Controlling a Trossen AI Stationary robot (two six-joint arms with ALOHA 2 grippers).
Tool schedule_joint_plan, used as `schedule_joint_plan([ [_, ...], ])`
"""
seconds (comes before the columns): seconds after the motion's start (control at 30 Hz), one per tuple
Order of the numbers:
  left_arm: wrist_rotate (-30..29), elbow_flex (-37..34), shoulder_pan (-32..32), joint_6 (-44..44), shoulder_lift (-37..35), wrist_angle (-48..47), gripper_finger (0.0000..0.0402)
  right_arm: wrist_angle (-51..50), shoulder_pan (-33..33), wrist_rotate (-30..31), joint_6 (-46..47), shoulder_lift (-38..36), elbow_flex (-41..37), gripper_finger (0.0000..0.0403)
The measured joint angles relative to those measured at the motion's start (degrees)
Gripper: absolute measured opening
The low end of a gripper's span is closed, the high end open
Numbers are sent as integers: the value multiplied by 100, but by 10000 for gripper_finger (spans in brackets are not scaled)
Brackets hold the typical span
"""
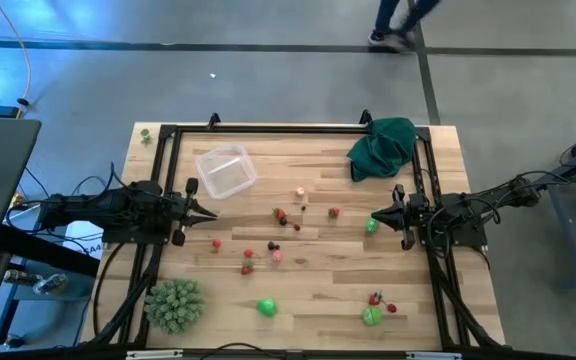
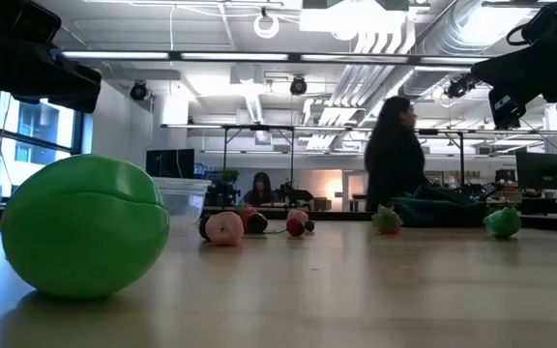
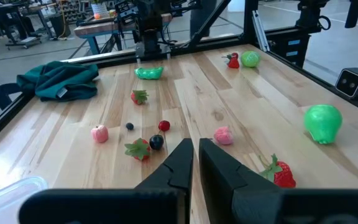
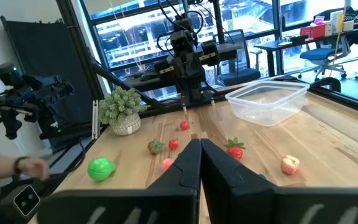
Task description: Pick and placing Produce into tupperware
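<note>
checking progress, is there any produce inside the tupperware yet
No, in the high view the tupperware sits empty, with the produce scattered on the table outside it.

Both arms are matte black, built from boxy segments with loose black cables looping off their rear ends. Each ends in a tool of two slim, tapering black fingers that come to a narrow point: the left tool (image 1: 208,213) and the right tool (image 1: 374,218). Seen from the wrists, the fingers (image 3: 180,165) are smooth, wedge-shaped plastic rising from a broad black crossbar, the same on the right (image 4: 188,163).
</note>
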Motion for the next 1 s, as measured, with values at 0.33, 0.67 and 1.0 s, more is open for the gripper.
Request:
schedule_joint_plan([
  [0.33, -2, -1, 0, -444, 0, 222, 19, 1, 0, -1, -1, 1, -1, 0],
  [0.67, -85, 0, 0, -469, 0, 450, 19, 0, -1, -1, 0, 1, 0, 0],
  [1.0, -155, 0, 0, -471, 0, 503, 19, 334, -2, 129, 603, -1, -1, 0],
])
